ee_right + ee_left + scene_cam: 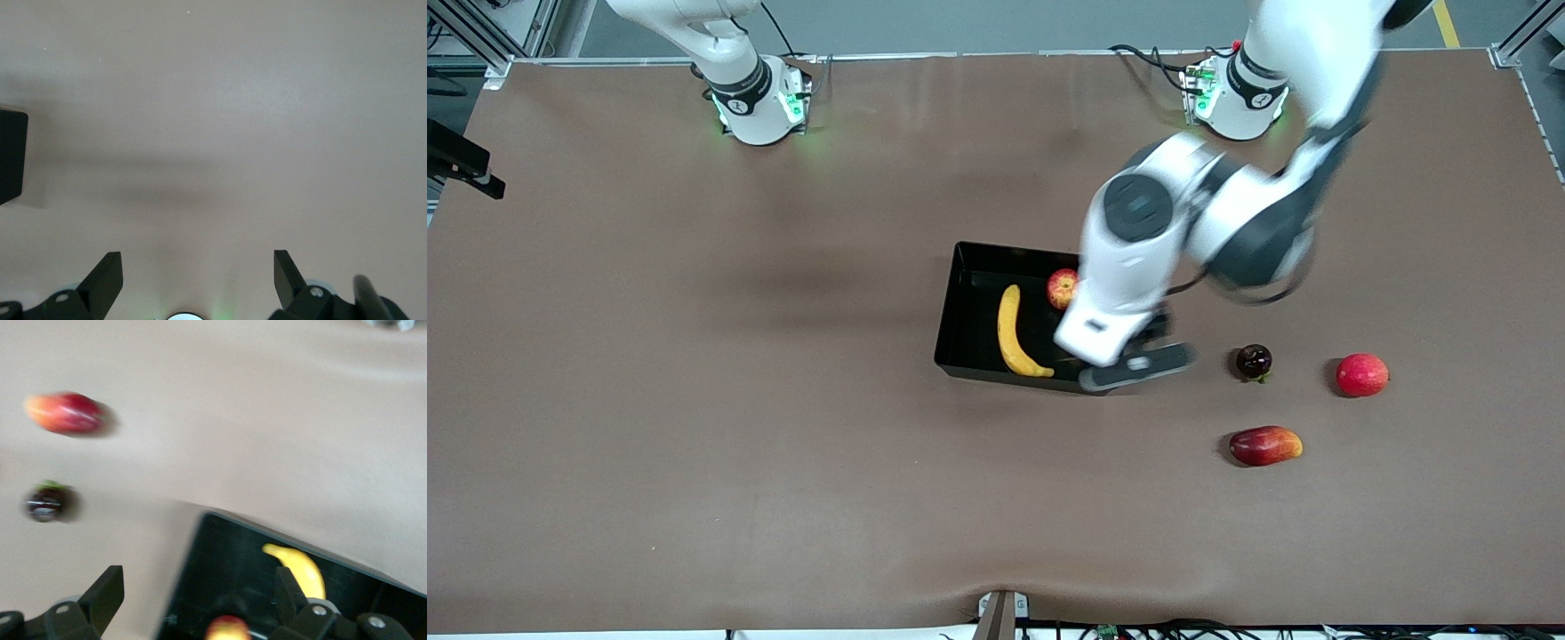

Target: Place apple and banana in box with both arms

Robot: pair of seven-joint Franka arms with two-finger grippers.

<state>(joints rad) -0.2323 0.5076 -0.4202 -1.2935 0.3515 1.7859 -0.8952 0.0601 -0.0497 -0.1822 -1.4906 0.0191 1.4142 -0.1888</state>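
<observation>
The banana (1017, 335) and the apple (1062, 288) lie in the box (960, 302), the apple at about one o'clock from the banana. Toward the left arm's end of the table, a mangosteen (1254, 361) and a round fruit (1361, 374) sit side by side, and the mango-like fruit (1264, 445) lies at six o'clock from the mangosteen, nearer the front camera

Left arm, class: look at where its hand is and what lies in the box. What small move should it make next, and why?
Probably lift the left hand straight up and pull back from the box. Its fingers are open and hold nothing, while the apple and the banana both lie inside the box, so nothing looks left to place. The right hand waits open over bare table.
</observation>
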